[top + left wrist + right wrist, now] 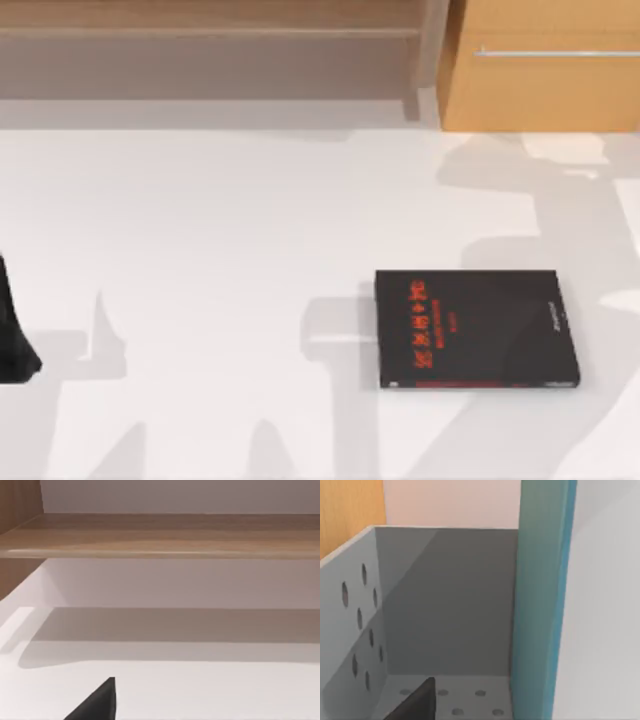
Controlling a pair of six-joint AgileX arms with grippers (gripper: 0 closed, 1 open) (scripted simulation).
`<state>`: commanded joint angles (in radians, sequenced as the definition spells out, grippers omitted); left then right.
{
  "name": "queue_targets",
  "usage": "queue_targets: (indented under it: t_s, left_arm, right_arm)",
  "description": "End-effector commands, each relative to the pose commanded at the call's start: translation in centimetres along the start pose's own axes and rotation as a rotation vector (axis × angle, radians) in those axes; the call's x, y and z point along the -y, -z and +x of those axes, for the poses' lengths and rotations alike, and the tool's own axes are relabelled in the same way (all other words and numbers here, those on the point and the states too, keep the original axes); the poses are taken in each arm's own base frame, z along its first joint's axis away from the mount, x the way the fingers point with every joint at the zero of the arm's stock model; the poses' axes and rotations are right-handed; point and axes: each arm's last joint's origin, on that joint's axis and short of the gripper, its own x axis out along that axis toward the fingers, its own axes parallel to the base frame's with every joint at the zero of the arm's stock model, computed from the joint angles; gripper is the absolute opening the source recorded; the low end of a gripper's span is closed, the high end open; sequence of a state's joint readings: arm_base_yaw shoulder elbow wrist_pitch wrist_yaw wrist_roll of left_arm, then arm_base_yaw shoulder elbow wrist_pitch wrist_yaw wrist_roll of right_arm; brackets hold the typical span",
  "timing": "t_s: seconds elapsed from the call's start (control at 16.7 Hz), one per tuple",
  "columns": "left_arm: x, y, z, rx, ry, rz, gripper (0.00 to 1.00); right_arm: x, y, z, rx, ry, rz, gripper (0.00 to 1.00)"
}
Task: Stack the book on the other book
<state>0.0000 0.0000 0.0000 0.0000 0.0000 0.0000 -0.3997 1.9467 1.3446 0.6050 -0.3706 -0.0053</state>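
Note:
The other book (476, 329), thin and black with red lettering, lies flat on the white table (230, 250), right of centre in the top view. In the right wrist view the book (540, 605), teal-blue, stands upright on its edge inside a grey bin (445, 600). A dark part of my right gripper (417, 702) shows close beside it, low in the bin. My left arm (14, 335) sits at the table's far left edge, far from both books. A dark tip of my left gripper (95, 704) shows over bare table.
A wooden shelf (200, 45) runs along the back left, and a wooden cabinet (545, 70) with a metal handle stands at the back right. The grey bin's side wall (357, 625) and floor are perforated with round holes.

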Motion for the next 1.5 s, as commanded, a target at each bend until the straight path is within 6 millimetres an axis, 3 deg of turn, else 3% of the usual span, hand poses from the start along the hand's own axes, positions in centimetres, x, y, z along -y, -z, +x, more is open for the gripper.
queue_targets:
  t_s: [0.54,0.96,1.2,1.5]
  left_arm:
    - [0.0,0.0,0.0,0.0,0.0,0.0,1.0]
    - [0.0,0.0,0.0,0.0,0.0,0.0,1.0]
    - [0.0,0.0,0.0,0.0,0.0,0.0,1.0]
    - [0.0,0.0,0.0,0.0,0.0,0.0,1.0]
  right_arm:
    - [0.3,0.7,0.8,-0.004,-0.003,0.002,1.0]
    - [0.6,0.7,3.5,-0.002,0.0,0.001,1.0]
    - [0.6,0.7,3.7,-0.002,0.0,0.001,1.0]
    - [0.6,0.7,3.7,-0.002,0.0,0.001,0.62]
